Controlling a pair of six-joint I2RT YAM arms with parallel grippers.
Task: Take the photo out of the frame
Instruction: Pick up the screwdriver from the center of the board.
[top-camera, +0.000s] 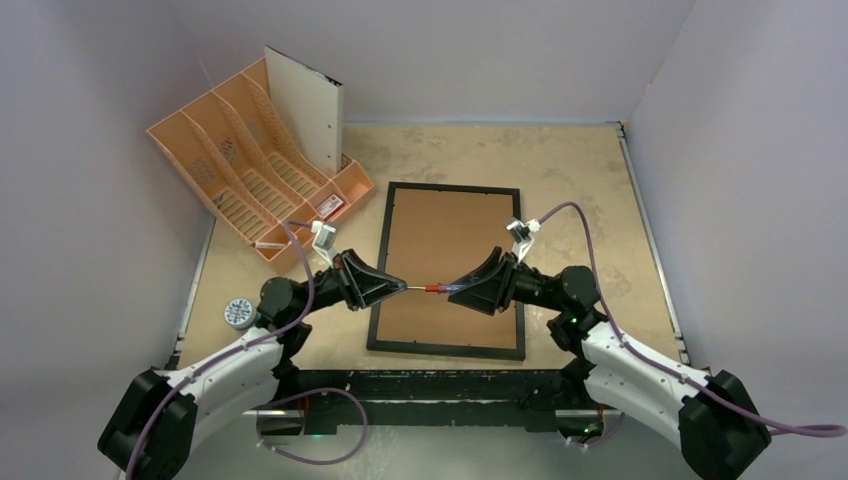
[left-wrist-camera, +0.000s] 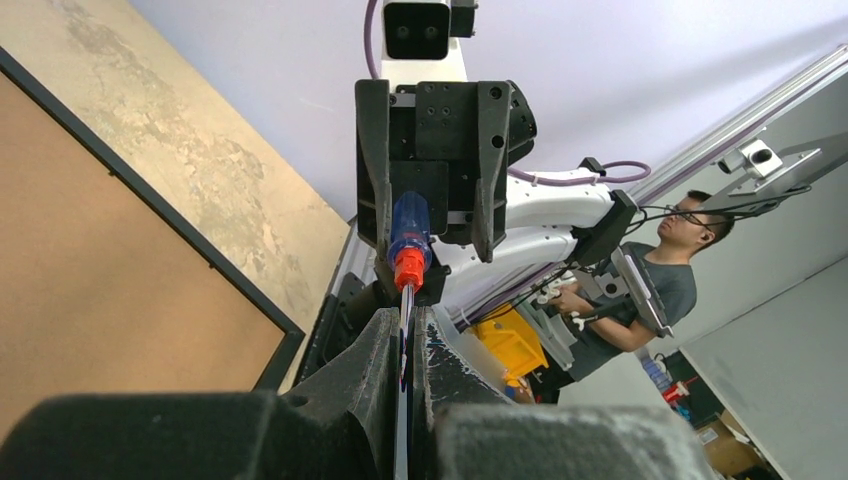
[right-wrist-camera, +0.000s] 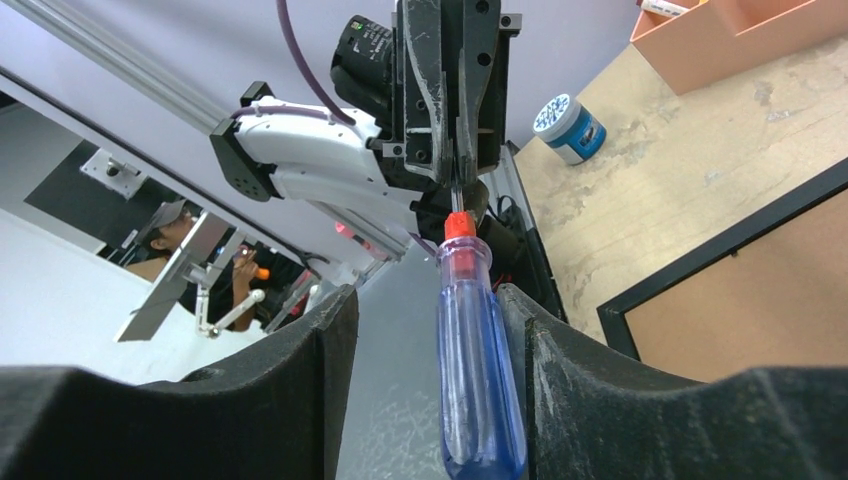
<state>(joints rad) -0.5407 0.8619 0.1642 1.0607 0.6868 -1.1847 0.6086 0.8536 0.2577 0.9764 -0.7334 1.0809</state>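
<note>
You cannot see the photo in any view. The frame (top-camera: 381, 262) lies back up in the middle of the top view, and only its brown backing board (top-camera: 450, 225) shows inside the black border. Both arms meet above the board's lower half and cover a strip of it.

Your left tool (top-camera: 403, 286) is clamped tight on the thin metal shaft of a screwdriver (top-camera: 432, 287), with the end of the shaft buried between its fingers. Your right tool (top-camera: 452, 288) stands partway wide around the clear blue handle. In the right wrist view the handle lies against the finger on the right of the picture, with a gap to the finger on the left, so it is not gripping.

No writing can be read. The round tub (top-camera: 238, 312) at lower left has a blue and white patterned lid, too small to make out. A small label (top-camera: 330, 206) in the front tray of the orange file organiser (top-camera: 240, 160) is just as unclear. A white sheet (top-camera: 305, 105) stands upright in the organiser.

The organiser's front corner is near the frame's upper left corner but apart from it. Bare surface (top-camera: 580, 180) runs along the frame's right side and above it up to the back wall. The frame's bottom edge lies close to the surface's near edge.
</note>
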